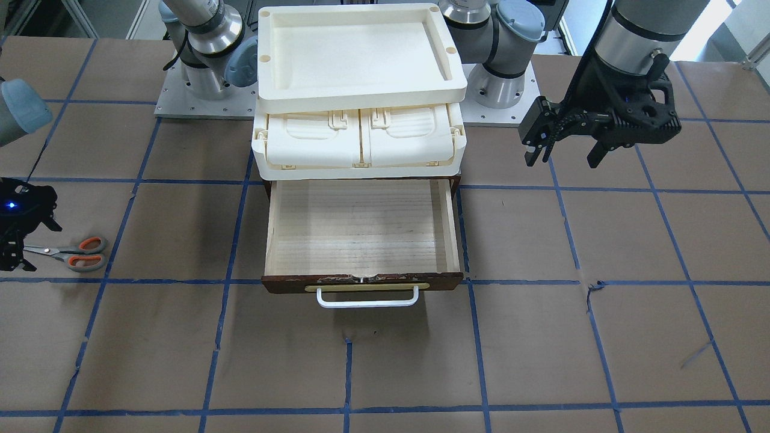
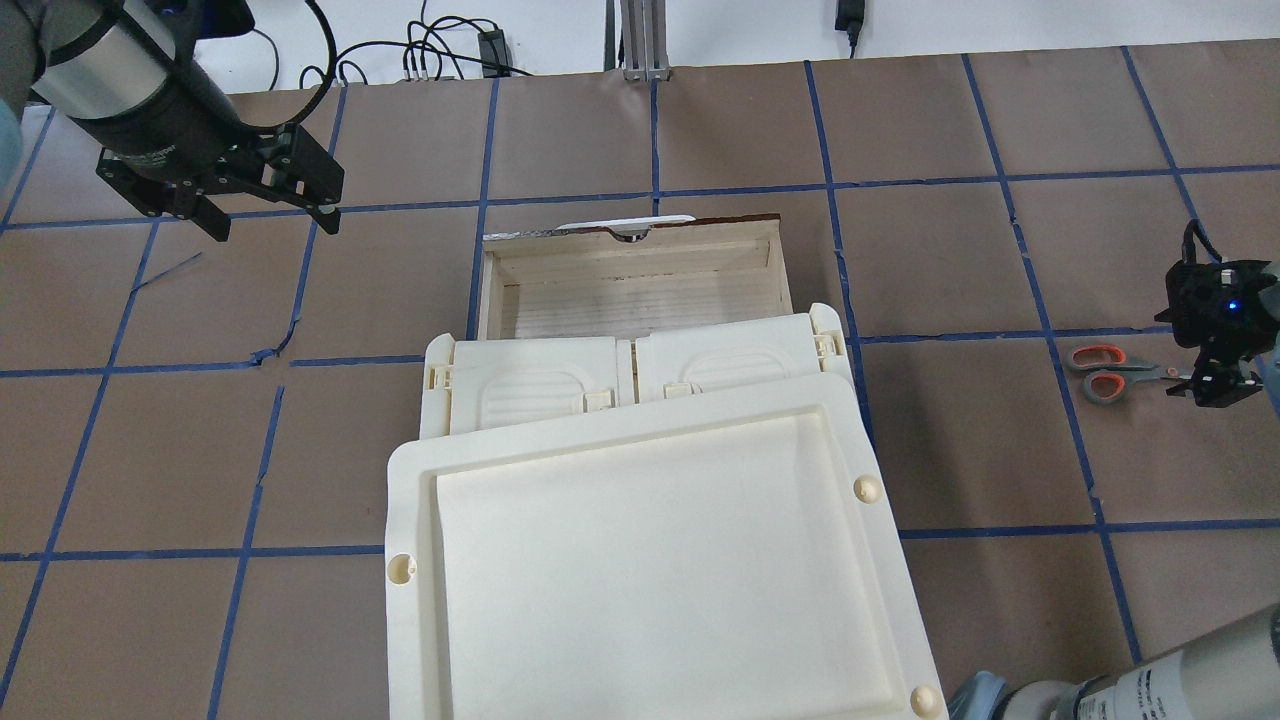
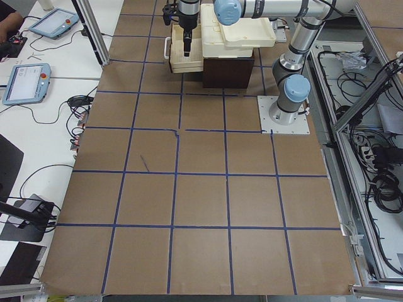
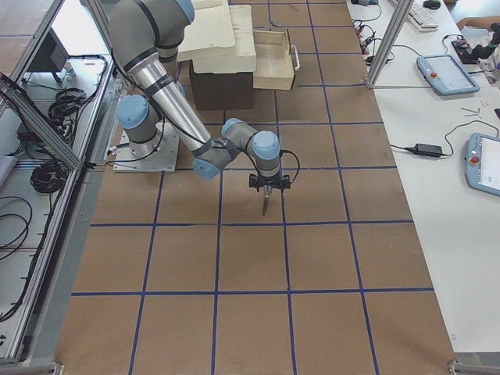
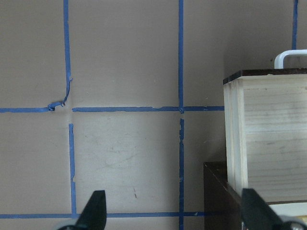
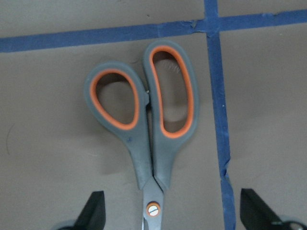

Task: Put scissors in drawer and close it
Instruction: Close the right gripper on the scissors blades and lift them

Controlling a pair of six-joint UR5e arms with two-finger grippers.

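Observation:
The scissors [image 1: 75, 253], grey handles lined with orange, lie flat on the brown table on the robot's right; they also show in the overhead view [image 2: 1105, 372] and the right wrist view [image 6: 144, 124]. My right gripper [image 6: 172, 211] is open, low over the table, its fingers either side of the blades without touching them [image 2: 1212, 378]. The drawer [image 1: 361, 284] stands pulled out and empty, pale wood inside, white bar handle in front [image 2: 630, 262]. My left gripper [image 1: 564, 157] is open and empty, hovering beside the drawer [image 5: 268, 139].
A cream latched box [image 1: 361, 147] and a cream tray [image 1: 361, 96] are stacked on the dark cabinet above the drawer. Both arm bases [image 1: 499, 84] stand behind it. Blue tape lines grid the table, and a torn spot [image 5: 57, 104] lies below my left gripper.

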